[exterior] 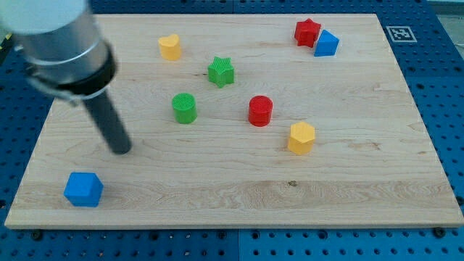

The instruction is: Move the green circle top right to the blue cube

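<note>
Currently my tip [120, 148] rests on the wooden desk [239, 196], left of the green round block [184, 107].
No hand visible; blue cube-like block [83, 188] sits bottom-left.

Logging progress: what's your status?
My tip left of green circle, apart. Blue cube bottom left, untouched. Nothing but my tip between circle and cube.

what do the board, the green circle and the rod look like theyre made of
Board: pale wood, going by its lengthwise grain and small knots; matte.
Green circle: probably plastic, with fine ridges across a dull top, perhaps 3D printed.
Rod, ending at my tip left of the green circle: dark and smooth, plastic or metal; unclear.
</note>
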{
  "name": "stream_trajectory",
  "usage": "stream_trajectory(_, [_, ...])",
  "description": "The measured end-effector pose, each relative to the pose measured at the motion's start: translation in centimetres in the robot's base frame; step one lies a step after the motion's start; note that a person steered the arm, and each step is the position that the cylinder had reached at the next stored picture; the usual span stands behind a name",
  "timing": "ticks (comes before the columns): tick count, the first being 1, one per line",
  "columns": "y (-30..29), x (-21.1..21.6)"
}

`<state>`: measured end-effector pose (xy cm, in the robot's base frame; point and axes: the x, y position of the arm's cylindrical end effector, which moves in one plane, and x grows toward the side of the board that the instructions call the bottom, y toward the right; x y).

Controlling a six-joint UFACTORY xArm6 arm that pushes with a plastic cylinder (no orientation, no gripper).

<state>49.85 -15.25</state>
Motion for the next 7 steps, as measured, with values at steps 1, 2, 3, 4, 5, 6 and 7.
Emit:
stream_trajectory(1, [3.5, -6.1])
stream_trajectory(2, [7.0, -9.8])
stream_trajectory(3, [13.4, -9.0])
stream_trajectory(4, [12.6, -7.6])
stream_trajectory(5, [8.7, -7.6])
stream_trajectory(6, [6.2, -7.6])
stream_trajectory(7, [6.0, -6.1])
